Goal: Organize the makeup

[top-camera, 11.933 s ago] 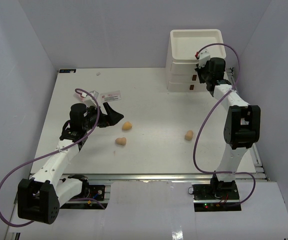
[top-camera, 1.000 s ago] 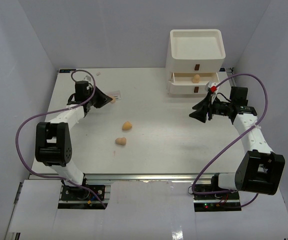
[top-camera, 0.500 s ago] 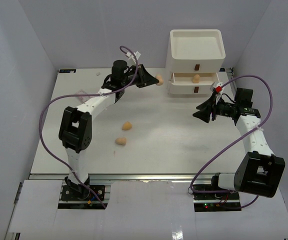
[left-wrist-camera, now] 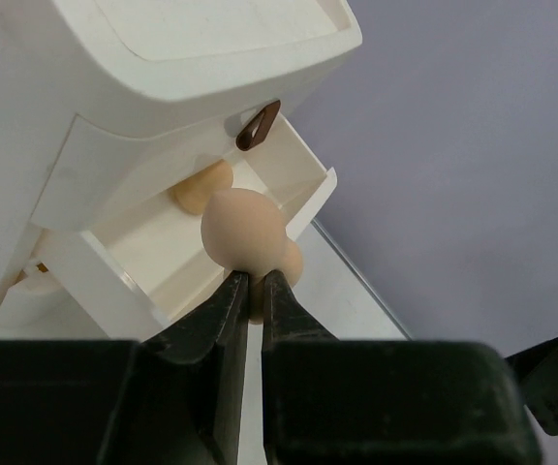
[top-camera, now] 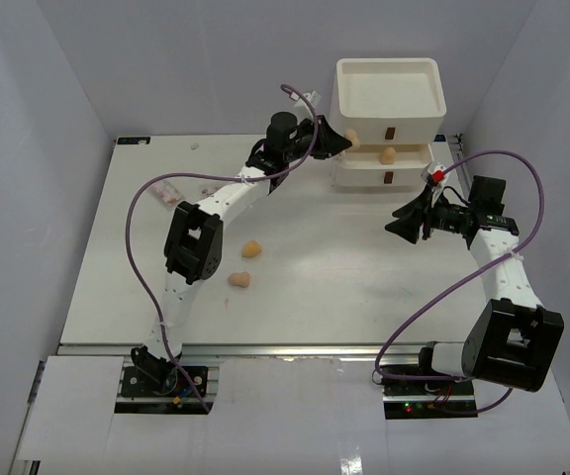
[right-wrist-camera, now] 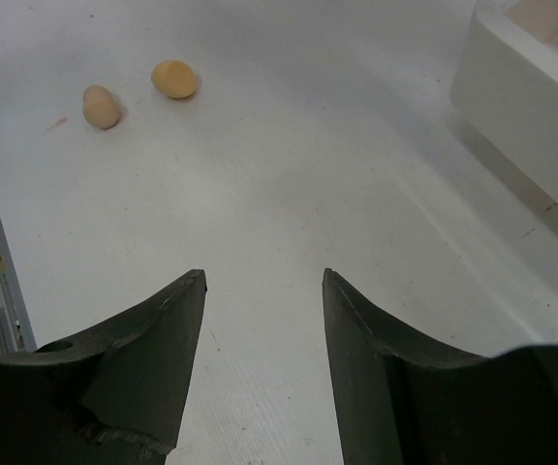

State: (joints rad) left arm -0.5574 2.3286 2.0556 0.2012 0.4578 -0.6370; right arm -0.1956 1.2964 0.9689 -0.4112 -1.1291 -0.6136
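Tan against white, an egg-shaped makeup sponge [left-wrist-camera: 243, 228] sits pinched at its lower end between the nearly closed fingers of the left gripper [left-wrist-camera: 257, 281]. The left arm is stretched far across the table [top-camera: 315, 287] to the white drawer unit [top-camera: 389, 99] at the back right. The grip low on the sponge leaves its rounded bulk free above the fingertips, presumably so that it drops clear once the fingers part.

The sponge hangs at the left front corner of the unit's open drawer [left-wrist-camera: 308, 194], the middle tier, which is pulled out toward the arms. The wrist view places it over or just short of the rim; which of the two cannot be told. A second sponge [left-wrist-camera: 200, 187] already lies inside, toward the back of that drawer, which suggests this tier is being used for the sponges.

Two more sponges wait on the bare tabletop left of centre, one [top-camera: 251, 249] a little farther back than the other [top-camera: 238, 280], close together but apart. A flat packet with reddish marks [top-camera: 163, 191] lies near the table's left side, beside the arm's purple cable. No bottle can be made out.

The right gripper [right-wrist-camera: 263, 276] hovers high over the table in front of the unit. Its fingers are partly open and hold nothing, and it sits well clear of the drawer, probably to leave the left arm room. The sorting appears to be roughly midway.
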